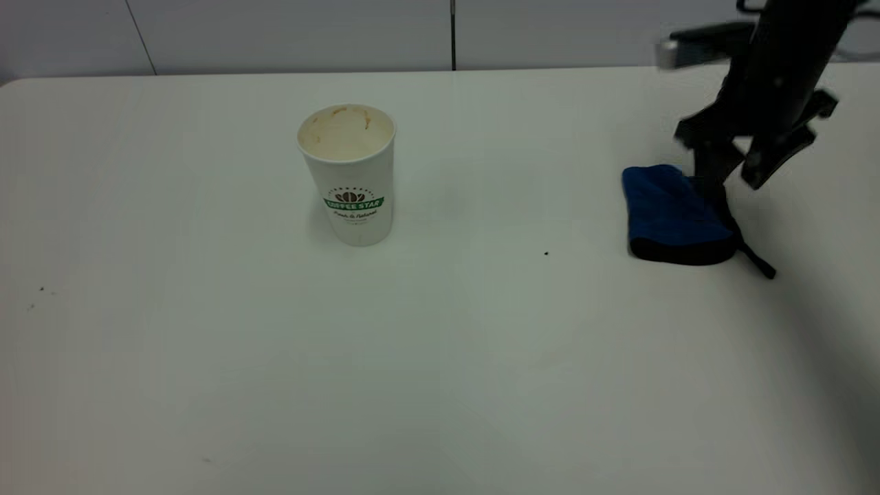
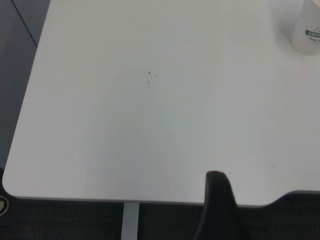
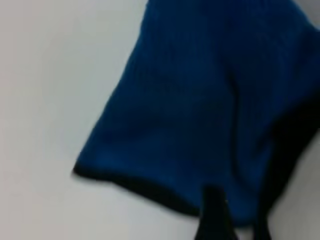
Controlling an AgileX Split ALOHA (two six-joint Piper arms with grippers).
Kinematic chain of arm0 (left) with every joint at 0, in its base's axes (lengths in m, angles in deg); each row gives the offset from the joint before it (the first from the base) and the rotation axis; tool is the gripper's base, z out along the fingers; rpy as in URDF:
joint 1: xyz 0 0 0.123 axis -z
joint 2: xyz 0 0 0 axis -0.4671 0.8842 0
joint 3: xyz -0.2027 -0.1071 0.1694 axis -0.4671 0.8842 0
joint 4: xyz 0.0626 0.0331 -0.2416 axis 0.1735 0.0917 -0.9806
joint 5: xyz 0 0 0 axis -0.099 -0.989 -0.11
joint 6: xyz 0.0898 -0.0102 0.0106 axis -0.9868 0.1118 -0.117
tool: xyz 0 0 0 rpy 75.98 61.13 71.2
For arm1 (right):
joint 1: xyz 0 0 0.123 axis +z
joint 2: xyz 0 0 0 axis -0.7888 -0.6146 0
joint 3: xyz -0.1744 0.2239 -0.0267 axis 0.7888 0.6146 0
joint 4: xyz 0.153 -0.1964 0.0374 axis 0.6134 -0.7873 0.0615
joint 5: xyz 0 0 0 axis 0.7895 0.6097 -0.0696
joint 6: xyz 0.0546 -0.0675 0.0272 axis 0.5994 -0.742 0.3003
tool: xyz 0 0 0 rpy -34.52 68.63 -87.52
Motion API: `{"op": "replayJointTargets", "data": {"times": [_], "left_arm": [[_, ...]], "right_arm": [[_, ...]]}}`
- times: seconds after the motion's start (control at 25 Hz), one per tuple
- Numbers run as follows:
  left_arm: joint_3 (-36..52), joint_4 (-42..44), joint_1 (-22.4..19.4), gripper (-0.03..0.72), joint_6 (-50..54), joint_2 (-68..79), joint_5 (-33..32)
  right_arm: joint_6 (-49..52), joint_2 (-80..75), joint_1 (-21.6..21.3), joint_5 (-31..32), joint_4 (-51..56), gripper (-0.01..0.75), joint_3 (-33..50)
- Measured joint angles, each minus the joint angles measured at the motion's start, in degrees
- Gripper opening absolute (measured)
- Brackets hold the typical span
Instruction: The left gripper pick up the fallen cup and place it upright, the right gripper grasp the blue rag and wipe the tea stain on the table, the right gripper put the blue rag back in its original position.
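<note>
Right gripper [image 1: 732, 172] stood at the rag's [image 1: 670, 210] far edge, fingers spread wide, apparently releasing it; cup [image 1: 350, 175] upright well left of the rag on the bench [image 1: 440, 357].

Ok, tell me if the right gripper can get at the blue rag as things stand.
Probably yes: the right gripper is already at the far right edge of the blue rag, and nothing lies between them on the table.

The table [image 1: 440, 357] is plain white, flecked with a few tiny dark specks. The cup [image 1: 350, 175] is white too, with a green banner logo under a brown bean emblem (its inside is stained tan). The blue rag [image 1: 670, 210] is royal blue, edged in black, with a black loop tail. The right gripper [image 1: 739, 161] is black.
</note>
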Motion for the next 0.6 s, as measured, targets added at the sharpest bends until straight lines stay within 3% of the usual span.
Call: {"op": "replayJointTargets", "data": {"times": [0.12,0.36,0.6], "left_arm": [[0.00,0.00,0.00,0.524,0.00,0.00,0.00],[0.00,0.00,0.00,0.524,0.00,0.00,0.00],[0.00,0.00,0.00,0.524,0.00,0.00,0.00]], "right_arm": [[3.67,9.85,0.51,8.02,-0.43,0.592,-0.05],[8.33,30.57,0.58,23.35,-1.73,0.545,0.76],[9.25,52.96,0.58,26.75,-1.67,0.537,15.64]]}}
